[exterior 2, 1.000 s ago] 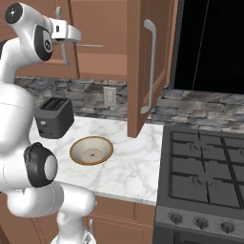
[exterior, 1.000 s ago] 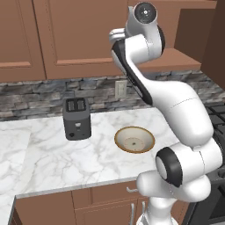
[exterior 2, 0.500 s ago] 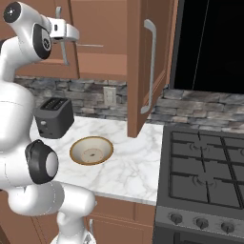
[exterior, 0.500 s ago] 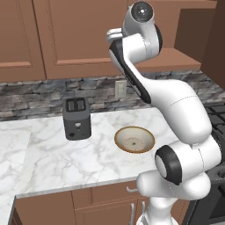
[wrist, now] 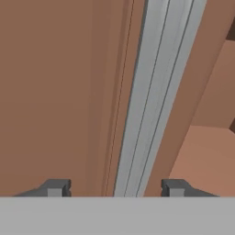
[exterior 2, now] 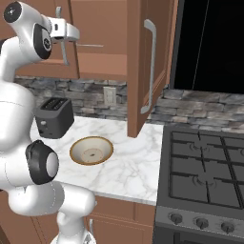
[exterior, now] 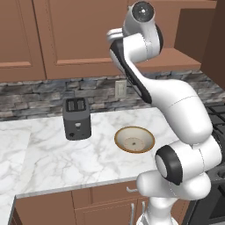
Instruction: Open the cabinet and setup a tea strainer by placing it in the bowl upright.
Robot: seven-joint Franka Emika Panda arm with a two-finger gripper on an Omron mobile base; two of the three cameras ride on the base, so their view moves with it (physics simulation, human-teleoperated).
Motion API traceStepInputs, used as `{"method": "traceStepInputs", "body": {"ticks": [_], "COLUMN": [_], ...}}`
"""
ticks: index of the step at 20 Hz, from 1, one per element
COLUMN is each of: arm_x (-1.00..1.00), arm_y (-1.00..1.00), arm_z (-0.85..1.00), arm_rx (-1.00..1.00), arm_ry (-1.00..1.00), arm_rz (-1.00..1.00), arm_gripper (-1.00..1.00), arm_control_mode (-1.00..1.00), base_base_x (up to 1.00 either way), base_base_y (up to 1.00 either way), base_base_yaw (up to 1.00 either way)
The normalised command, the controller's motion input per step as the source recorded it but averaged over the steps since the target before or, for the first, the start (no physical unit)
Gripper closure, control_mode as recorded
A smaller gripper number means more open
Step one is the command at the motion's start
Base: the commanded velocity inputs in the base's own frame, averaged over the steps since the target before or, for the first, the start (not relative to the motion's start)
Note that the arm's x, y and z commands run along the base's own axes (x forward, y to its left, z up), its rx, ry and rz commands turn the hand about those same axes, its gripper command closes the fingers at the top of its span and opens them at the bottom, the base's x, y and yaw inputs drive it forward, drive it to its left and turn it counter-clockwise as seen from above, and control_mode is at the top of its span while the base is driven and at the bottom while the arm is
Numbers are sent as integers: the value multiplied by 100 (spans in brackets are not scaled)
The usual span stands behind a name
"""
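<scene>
Brown cabinet door stays shut over the tabletop, bowl waiting below – right base view: other door swung open; hand view: silver handle – stiff, slick, best pinched mid-bar – sits between the end effector, fingers apart, not gripping

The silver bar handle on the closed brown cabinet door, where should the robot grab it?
Grab the long silver bar handle partway along its straight run, coming straight at the front of the closed brown wooden cabinet door. The bar stands off the panel, so one finger can pass each side. In the hand view the gripper already straddles it, jaws apart.
</scene>
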Motion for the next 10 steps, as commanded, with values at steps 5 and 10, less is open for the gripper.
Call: {"method": "traceStepInputs", "body": {"ticks": [5,10], "arm_x": [8,6], "arm_y": [0,0], "arm_z": [0,0], "arm_rx": [0,0], "arm_ry": [-1,0], "arm_rz": [0,0], "arm_gripper": [100,100], "arm_control_mode": [-100,-100], "base_base_x": [0,0], "base_base_y": [0,0], "base_base_yaw": [0,0]}}
